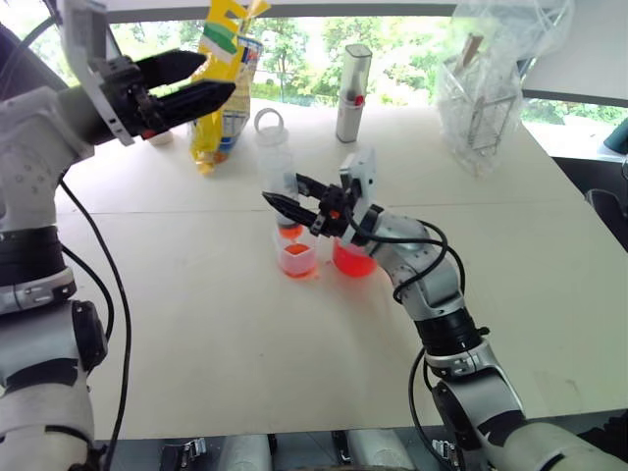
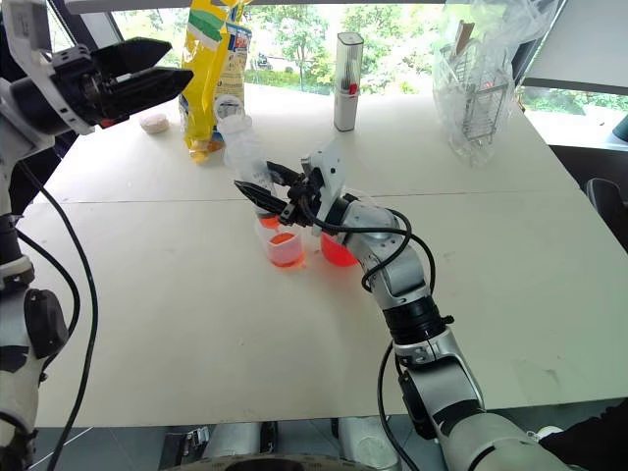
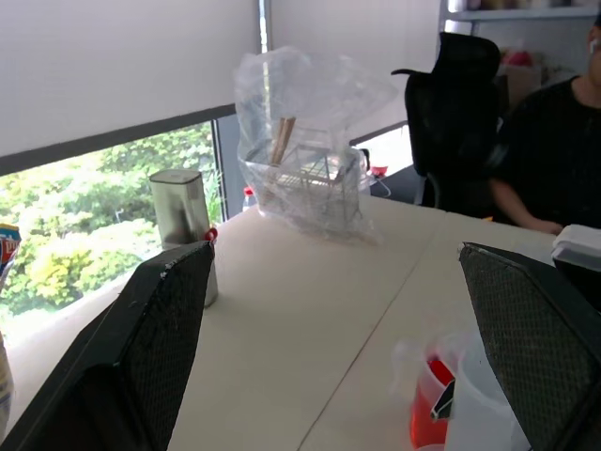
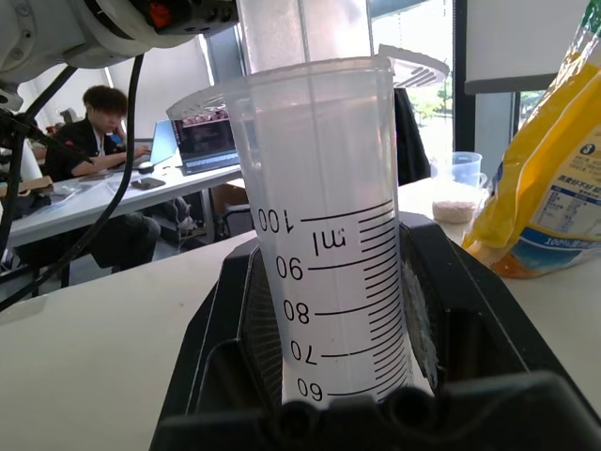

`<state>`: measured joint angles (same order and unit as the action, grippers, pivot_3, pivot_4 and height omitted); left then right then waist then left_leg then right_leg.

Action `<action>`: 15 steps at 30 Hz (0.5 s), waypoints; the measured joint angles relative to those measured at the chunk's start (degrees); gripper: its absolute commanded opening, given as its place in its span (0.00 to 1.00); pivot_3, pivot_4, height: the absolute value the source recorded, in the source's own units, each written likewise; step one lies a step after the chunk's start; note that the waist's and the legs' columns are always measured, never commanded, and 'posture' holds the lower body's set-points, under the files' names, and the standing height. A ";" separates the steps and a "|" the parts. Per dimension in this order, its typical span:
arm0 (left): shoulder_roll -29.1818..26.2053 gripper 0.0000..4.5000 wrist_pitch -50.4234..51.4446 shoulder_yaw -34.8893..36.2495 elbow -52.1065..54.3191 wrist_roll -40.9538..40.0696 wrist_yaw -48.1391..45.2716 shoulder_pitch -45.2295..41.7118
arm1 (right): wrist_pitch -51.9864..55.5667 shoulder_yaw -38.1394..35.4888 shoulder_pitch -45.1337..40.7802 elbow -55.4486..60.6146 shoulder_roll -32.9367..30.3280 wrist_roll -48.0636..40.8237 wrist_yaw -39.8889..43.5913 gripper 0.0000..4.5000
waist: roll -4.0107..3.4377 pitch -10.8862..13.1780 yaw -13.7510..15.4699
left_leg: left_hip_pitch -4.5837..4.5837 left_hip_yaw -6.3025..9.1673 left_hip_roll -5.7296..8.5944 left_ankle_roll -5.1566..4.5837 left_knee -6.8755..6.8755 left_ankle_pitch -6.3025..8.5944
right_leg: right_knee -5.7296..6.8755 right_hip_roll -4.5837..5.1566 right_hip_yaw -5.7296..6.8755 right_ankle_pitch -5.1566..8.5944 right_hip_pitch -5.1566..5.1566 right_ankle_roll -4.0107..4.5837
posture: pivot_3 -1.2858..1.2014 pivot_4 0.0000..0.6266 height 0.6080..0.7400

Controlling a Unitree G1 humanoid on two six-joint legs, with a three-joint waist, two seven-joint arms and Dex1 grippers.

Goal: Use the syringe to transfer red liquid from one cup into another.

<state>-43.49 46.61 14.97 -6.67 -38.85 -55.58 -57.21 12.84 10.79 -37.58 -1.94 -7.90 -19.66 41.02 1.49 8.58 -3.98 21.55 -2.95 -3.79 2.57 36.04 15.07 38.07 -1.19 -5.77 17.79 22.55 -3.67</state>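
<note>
Surface: a wide pale table (image 1: 196,324) with a seam running across it, set against a window with green trees behind.
Room: in the left wrist view a person in black (image 3: 549,155) sits beside a black office chair (image 3: 455,117); in the right wrist view another person (image 4: 99,141) works at a laptop on a further desk.
Far edge of table: yellow snack bag (image 1: 226,83), silver canister (image 1: 352,93), wire rack wrapped in clear plastic (image 1: 486,98).
Right gripper (image 1: 294,208): clamped on the clear syringe (image 1: 278,162), which stands upright above the cups; the right wrist view shows its printed scale upside down between the black fingers (image 4: 465,310).
Left gripper (image 1: 201,83): raised high at the left, well apart from the cups, its fingers spread wide and holding nothing.
Smaller cup (image 1: 296,259): on the table below the syringe, red liquid (image 1: 295,249) in it.
Beaker (image 1: 353,260): just beside the smaller cup, glowing orange-red, partly hidden by the right wrist.
</note>
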 measured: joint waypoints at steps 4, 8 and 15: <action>2.83 0.95 3.37 0.14 1.17 -3.90 2.18 -2.43 | -1.14 0.16 1.23 -0.94 -0.03 1.01 0.51 0.30 | 0.00 0.00 0.03 | -0.02 0.03 0.01 0.00 0.01 0.00 | 0.00 0.01 0.04 0.00 -0.05 0.00 | 0.52 0.24 1.00; 4.52 0.95 5.88 -0.47 3.12 -6.30 3.40 -2.43 | -1.50 0.46 1.61 -1.71 -0.12 1.62 0.96 0.30 | 0.00 0.00 -0.19 | -0.03 -0.02 0.01 0.00 0.00 0.00 | 0.02 -0.01 0.02 -0.01 0.00 -0.01 | 0.52 0.24 1.00; 5.23 0.95 6.83 -4.87 7.93 -6.74 3.21 1.88 | -1.67 0.41 1.61 -1.92 -0.01 2.67 0.98 0.30 | 0.00 0.00 -0.10 | -0.05 0.02 0.01 0.04 -0.01 -0.02 | 0.03 -0.01 -0.03 -0.01 0.00 0.01 | 0.52 0.24 1.00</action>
<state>-38.25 53.44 10.11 1.26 -45.58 -52.36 -55.33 11.17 11.20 -35.97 -3.87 -7.91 -16.99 42.00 1.49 8.58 -4.09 21.51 -2.93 -3.79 2.61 36.02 15.05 38.10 -1.20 -5.80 17.78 22.55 -3.66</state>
